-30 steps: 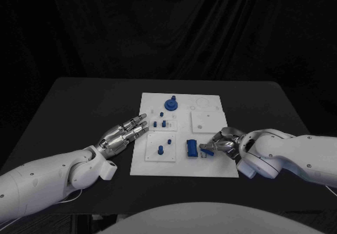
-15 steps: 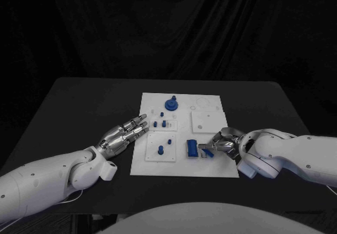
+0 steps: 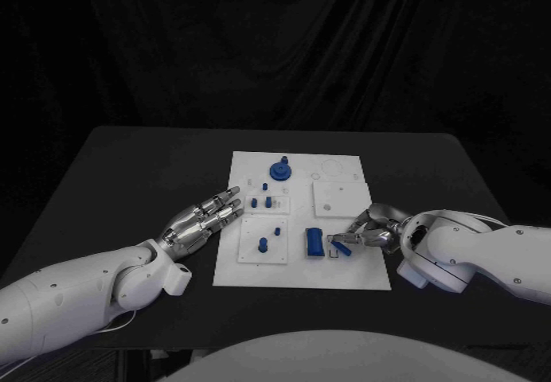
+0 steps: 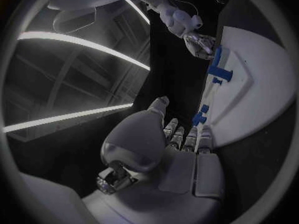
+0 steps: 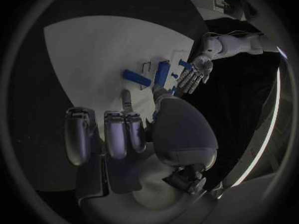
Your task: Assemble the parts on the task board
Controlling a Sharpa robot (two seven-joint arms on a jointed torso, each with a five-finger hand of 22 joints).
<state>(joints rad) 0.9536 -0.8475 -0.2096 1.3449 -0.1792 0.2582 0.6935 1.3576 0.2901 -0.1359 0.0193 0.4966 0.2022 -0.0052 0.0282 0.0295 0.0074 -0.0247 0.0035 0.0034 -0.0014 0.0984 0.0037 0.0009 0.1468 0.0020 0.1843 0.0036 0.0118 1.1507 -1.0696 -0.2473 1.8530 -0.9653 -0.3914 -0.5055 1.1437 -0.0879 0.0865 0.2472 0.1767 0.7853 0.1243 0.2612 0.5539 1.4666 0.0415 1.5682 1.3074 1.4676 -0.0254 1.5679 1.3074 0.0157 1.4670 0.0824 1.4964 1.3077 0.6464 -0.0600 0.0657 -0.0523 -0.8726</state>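
Right robot hand [image 3: 365, 229] over blue part [image 3: 340, 247], task board [image 3: 345, 274]

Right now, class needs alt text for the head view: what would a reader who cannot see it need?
A white board on a black table carries small blue parts; the right hand is over one blue part near the board's right edge. The left hand hovers, fingers apart, at the left edge.

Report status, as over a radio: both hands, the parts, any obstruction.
Left hand open, fingers at task board left edge. Right hand over small blue part on board, beside blue block. No obstruction seen.
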